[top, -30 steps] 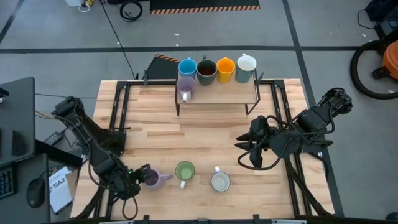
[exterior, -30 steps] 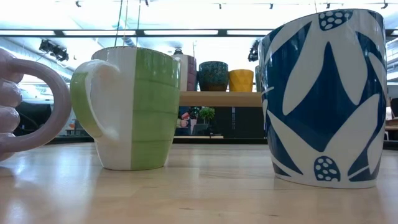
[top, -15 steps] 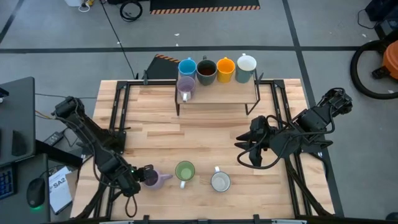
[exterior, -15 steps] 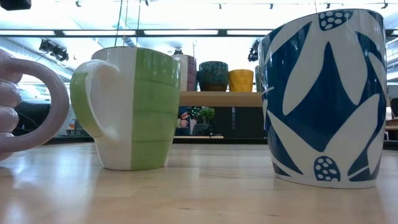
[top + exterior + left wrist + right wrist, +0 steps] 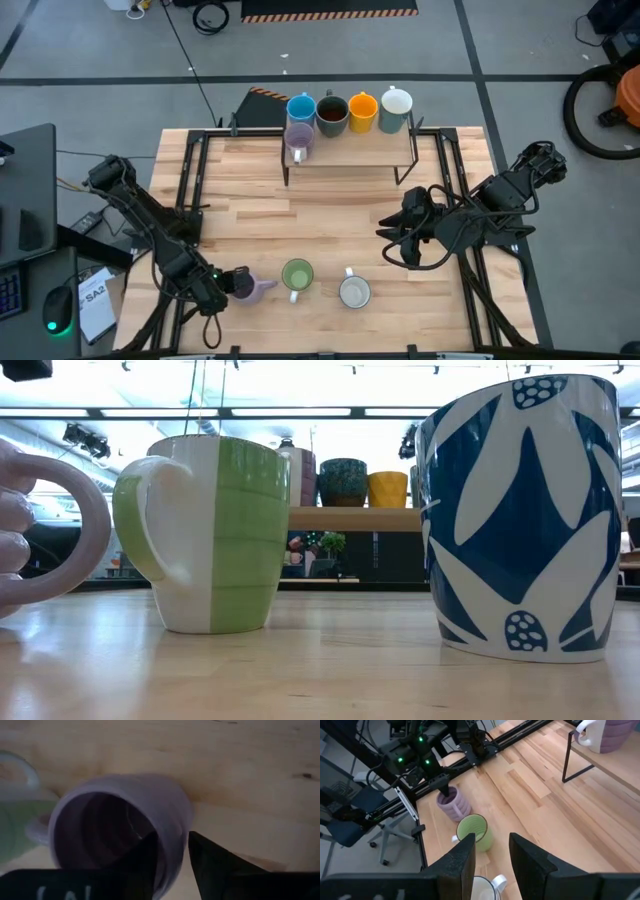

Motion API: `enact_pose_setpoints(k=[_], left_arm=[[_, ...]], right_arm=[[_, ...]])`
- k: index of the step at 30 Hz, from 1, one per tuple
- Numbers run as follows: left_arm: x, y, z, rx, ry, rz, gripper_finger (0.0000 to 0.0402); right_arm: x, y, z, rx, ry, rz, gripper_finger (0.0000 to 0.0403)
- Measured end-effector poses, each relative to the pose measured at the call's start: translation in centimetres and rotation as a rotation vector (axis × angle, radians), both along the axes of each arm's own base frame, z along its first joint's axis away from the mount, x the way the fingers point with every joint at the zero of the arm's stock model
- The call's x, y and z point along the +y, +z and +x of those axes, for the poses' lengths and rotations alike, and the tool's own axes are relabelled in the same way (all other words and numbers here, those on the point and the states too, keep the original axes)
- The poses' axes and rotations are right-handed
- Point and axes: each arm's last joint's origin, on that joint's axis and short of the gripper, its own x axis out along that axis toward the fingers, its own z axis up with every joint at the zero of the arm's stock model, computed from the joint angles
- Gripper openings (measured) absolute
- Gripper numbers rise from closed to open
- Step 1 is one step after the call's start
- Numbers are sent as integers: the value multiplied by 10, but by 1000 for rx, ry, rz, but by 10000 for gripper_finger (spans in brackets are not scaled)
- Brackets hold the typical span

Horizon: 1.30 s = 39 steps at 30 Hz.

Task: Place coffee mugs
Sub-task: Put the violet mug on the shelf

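A lilac coffee mug (image 5: 250,288) stands upright on the table near its front left, with its handle (image 5: 55,530) toward the green mug (image 5: 297,275). My left gripper (image 5: 172,845) comes down on the lilac mug's left side and is closing on its wall. A white mug with a blue pattern (image 5: 354,291) stands right of the green one. My right gripper (image 5: 390,245) hangs open, high over the table's right part, with nothing between its fingers (image 5: 470,855). My left gripper has one finger (image 5: 145,857) inside the lilac mug and the other (image 5: 205,865) outside it, with the mug's wall at the rim (image 5: 174,837) between them. The fingers come steeply from above, slanting in from the table's left. The mug stands upright on the table.
A low shelf (image 5: 350,145) stands at the table's far edge. A blue mug (image 5: 301,108), a dark brown one (image 5: 332,113), an orange one (image 5: 362,109) and a white one (image 5: 396,104) are on it, with a second lilac mug (image 5: 298,140) in front.
My left gripper has sunk a little onto the lilac mug's left side and rolled slightly about its own axis. The mugs stand where they were.
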Motion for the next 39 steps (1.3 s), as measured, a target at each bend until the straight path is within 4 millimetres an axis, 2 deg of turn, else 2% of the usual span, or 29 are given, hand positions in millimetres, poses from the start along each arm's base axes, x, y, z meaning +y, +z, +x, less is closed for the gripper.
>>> enact_pose_setpoints(k=[11,18,29,39], left_arm=[[0,0,1,76,179,-102,49],[8,4,11,159,464,-214,42],[58,8,52,177,935,-343,42],[104,36,86,39,1189,-458,42]], right_arm=[[0,0,0,-6,2,4,125],[-1,0,1,-5,-5,4,125],[-11,-1,8,29,9,54,125],[-12,-2,8,53,57,10,125]])
